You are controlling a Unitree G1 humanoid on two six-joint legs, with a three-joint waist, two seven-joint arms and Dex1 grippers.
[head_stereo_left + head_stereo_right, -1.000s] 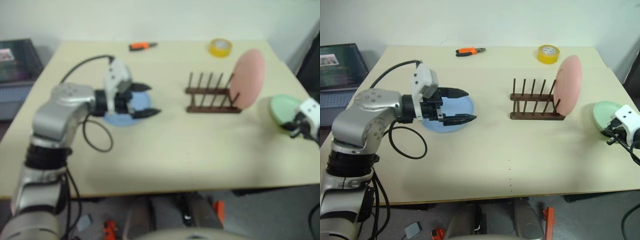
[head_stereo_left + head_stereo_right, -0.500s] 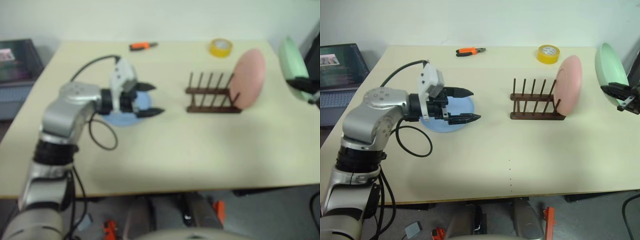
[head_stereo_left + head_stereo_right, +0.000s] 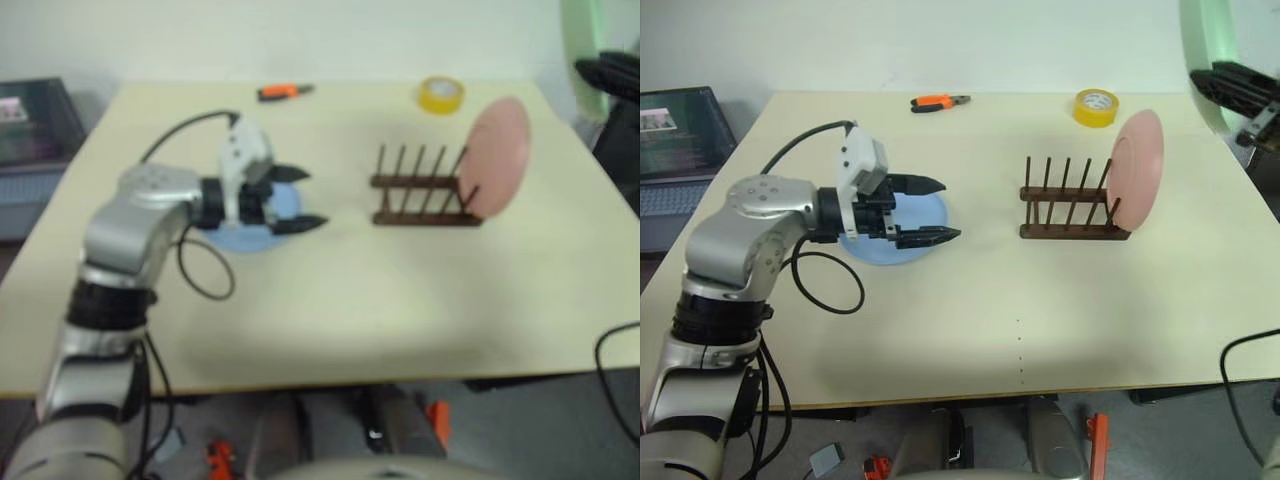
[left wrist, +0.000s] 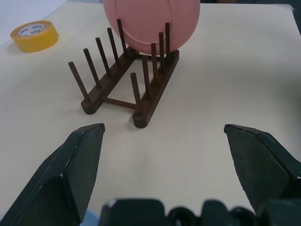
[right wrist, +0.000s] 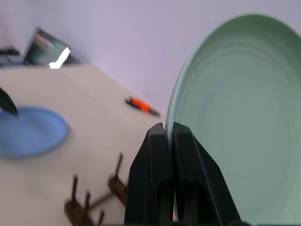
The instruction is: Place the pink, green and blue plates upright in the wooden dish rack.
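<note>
The pink plate [image 3: 1137, 168] stands upright in the right end slot of the wooden dish rack [image 3: 1072, 205]. High above the table's far right corner, the green plate [image 3: 1203, 55] is held on edge, with my right gripper [image 3: 1200, 82] shut on its rim [image 5: 168, 129]. The blue plate [image 3: 875, 250] lies flat on the left half of the table. Just over its right side my left gripper [image 3: 952, 209] hovers open and pointing toward the rack [image 4: 127, 80], nothing between its fingers.
A yellow tape roll [image 3: 1096, 106] and orange-handled pliers [image 3: 940, 101] lie near the table's far edge. A laptop [image 3: 680, 130] sits off the table's left side. Several rack slots to the left of the pink plate stand free.
My right gripper has lifted the green plate off the table at the right and tipped it upright, carrying it high toward the far right corner. The left arm has stayed put.
</note>
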